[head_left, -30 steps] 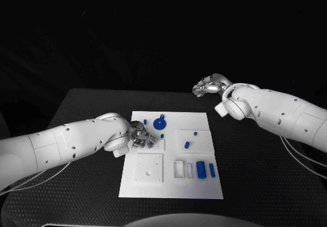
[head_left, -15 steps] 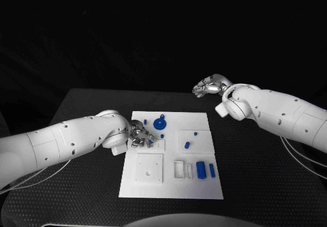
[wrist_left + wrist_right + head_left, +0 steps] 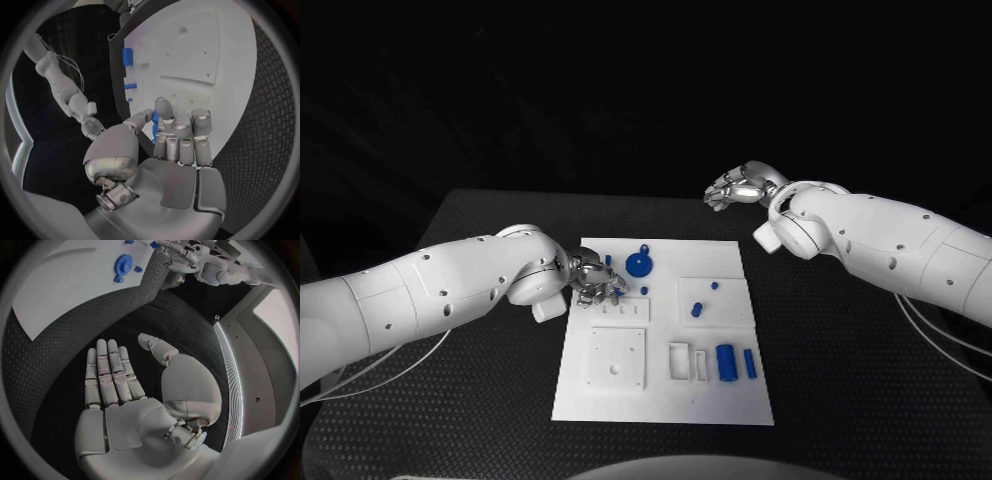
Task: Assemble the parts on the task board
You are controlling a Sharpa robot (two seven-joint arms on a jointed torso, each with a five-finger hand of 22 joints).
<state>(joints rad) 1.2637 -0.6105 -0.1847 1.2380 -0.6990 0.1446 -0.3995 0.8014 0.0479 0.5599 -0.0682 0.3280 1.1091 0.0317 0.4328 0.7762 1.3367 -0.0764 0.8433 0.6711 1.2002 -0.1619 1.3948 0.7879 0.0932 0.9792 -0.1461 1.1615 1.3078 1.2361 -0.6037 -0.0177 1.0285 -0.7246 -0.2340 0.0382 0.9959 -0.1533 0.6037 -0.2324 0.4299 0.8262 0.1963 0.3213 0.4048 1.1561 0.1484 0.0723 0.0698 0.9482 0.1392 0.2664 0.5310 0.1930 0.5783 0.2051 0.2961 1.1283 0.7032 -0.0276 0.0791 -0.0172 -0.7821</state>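
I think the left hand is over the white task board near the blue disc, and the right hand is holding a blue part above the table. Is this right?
Not quite. The right hand holds nothing: the right wrist view shows its fingers straight and apart above the black table. The rest stands: the left hand is over the task board near the blue disc.

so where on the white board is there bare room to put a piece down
The near strip of the white board, below the square plate and the blue block, is bare. So is the far right corner, beyond the small blue pegs. It is crowded at the far left, where the left robot hand sits beside the blue disc.
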